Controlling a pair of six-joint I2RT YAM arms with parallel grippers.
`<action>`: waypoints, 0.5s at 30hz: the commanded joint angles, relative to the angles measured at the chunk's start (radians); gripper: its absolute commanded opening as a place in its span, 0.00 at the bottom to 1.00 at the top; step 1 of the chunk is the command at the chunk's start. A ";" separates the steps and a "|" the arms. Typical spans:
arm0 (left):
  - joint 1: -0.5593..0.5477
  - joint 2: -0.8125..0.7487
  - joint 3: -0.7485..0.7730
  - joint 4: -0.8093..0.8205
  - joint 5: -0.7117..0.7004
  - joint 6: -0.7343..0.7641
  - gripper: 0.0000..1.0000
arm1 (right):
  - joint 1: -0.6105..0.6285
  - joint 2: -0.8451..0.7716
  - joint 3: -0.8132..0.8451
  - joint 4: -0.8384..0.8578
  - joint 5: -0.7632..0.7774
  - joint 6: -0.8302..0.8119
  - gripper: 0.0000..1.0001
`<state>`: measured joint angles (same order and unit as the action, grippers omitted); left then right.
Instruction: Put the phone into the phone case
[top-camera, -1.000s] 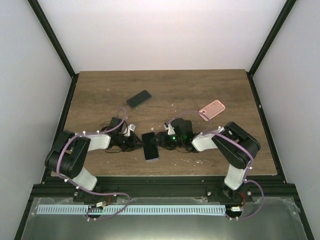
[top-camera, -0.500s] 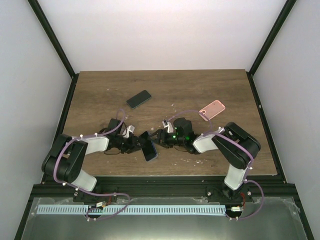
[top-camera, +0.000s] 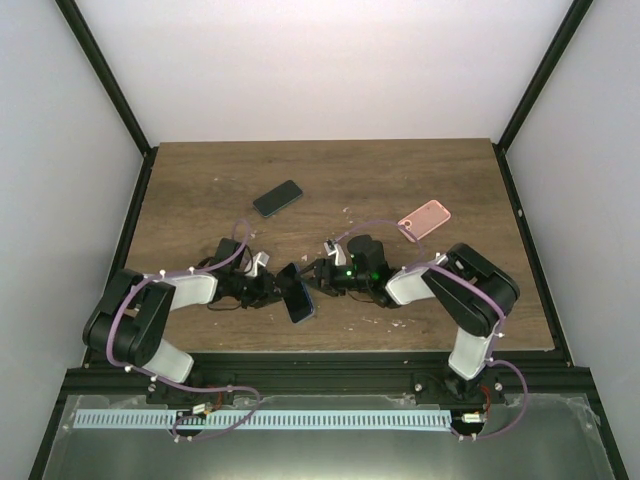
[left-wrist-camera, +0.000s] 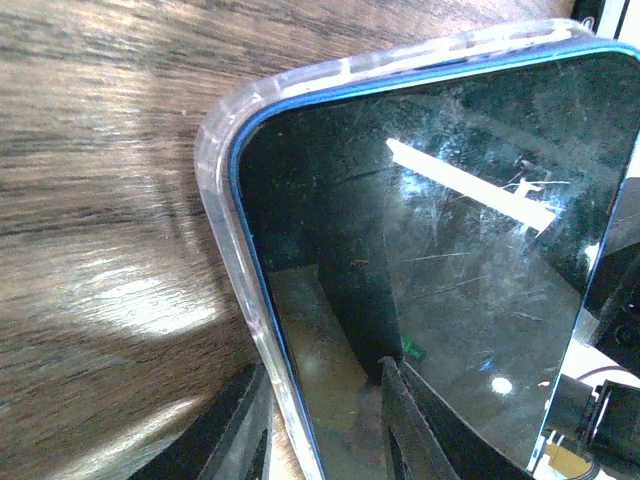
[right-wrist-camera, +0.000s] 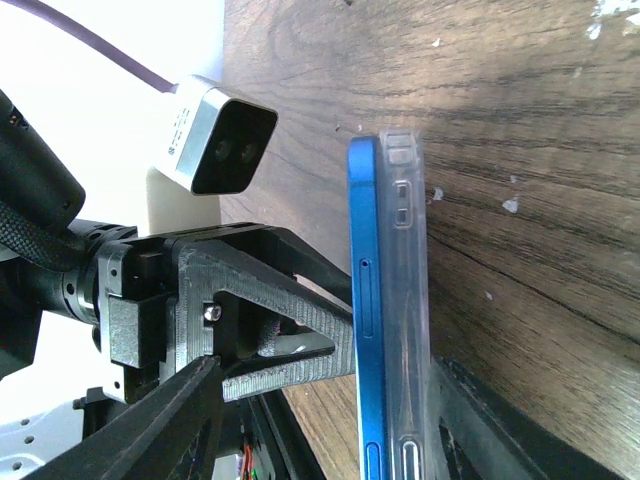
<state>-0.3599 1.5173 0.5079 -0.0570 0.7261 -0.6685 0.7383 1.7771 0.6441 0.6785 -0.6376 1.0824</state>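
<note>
I see the blue phone (top-camera: 298, 292) tipped up on edge at the table's (top-camera: 200, 180) near middle, with the clear case (left-wrist-camera: 215, 180) wrapping its corner. The left gripper (top-camera: 276, 289) pinches phone and case by the edge. The right gripper (top-camera: 318, 282) is spread, straddling both with slack. A dark phone (top-camera: 277, 198) and a pink case (top-camera: 424, 217) lie farther back.
</note>
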 joint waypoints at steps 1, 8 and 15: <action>-0.024 0.036 -0.017 -0.032 0.002 0.021 0.32 | 0.030 0.025 0.032 0.055 -0.128 -0.004 0.54; -0.024 0.026 -0.026 -0.015 0.005 0.011 0.33 | 0.030 0.048 0.063 0.012 -0.159 -0.027 0.46; -0.023 0.029 -0.018 -0.018 0.002 0.019 0.33 | 0.030 0.066 0.138 -0.202 -0.186 -0.153 0.48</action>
<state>-0.3622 1.5192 0.5076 -0.0540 0.7311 -0.6682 0.7334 1.8271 0.7139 0.5640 -0.7040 1.0130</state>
